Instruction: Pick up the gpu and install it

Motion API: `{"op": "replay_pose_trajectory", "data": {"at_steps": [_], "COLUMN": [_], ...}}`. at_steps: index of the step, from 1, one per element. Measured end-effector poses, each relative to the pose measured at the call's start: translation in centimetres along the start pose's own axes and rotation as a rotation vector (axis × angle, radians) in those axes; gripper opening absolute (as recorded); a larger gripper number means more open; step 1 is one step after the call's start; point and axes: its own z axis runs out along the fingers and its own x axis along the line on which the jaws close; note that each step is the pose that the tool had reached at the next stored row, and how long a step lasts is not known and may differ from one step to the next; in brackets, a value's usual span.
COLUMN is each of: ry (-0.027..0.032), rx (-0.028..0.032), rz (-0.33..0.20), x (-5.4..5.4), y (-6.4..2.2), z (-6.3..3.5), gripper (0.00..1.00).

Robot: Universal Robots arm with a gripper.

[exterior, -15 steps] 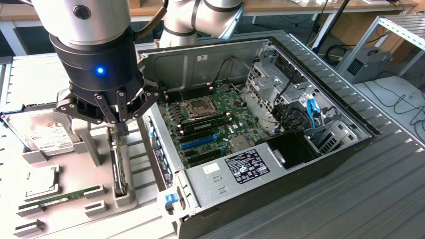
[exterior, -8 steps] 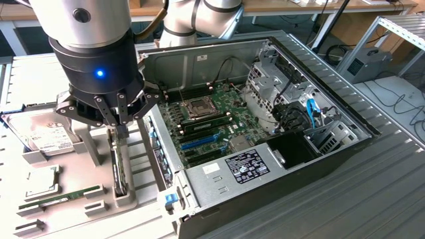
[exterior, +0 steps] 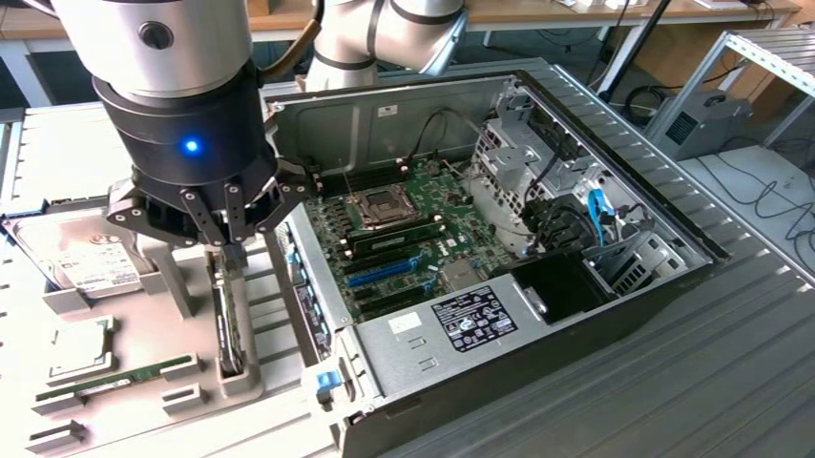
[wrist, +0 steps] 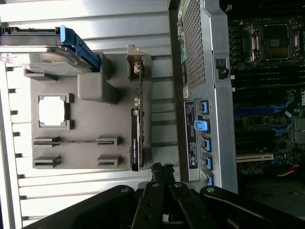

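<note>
The gpu (exterior: 228, 329) is a slim dark card standing on edge in a slot of the grey parts holder (exterior: 191, 315), just off the case's outer wall. My gripper (exterior: 221, 246) hangs directly above it, shut, with nothing between its fingers. In the wrist view the gpu (wrist: 135, 140) lies along the holder (wrist: 90, 124), with its silvery bracket (wrist: 135, 67) at the far end. The gripper (wrist: 161, 169) has its tips close to the card's near end but apart from it. The open computer case (exterior: 421, 334) shows its motherboard (exterior: 407, 224) and blue expansion slots (exterior: 382, 272).
On the holder sit a silver hard drive (exterior: 79, 258) with a blue frame (wrist: 76, 45), a square processor chip (wrist: 52, 110) and a thin green memory stick (exterior: 114, 377). The case's side wall (wrist: 209, 95) rises right beside the gpu. Cables and drive bays (exterior: 574, 219) crowd the case's far end.
</note>
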Motion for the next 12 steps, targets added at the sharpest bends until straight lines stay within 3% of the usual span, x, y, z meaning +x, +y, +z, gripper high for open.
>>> {"op": "replay_pose_trajectory", "data": {"at_steps": [12], "ry": [0.0], "rx": [0.0], "rz": [0.0], "x": [0.06], "y": [-0.62], "z": [0.05], "gripper": [0.11]}}
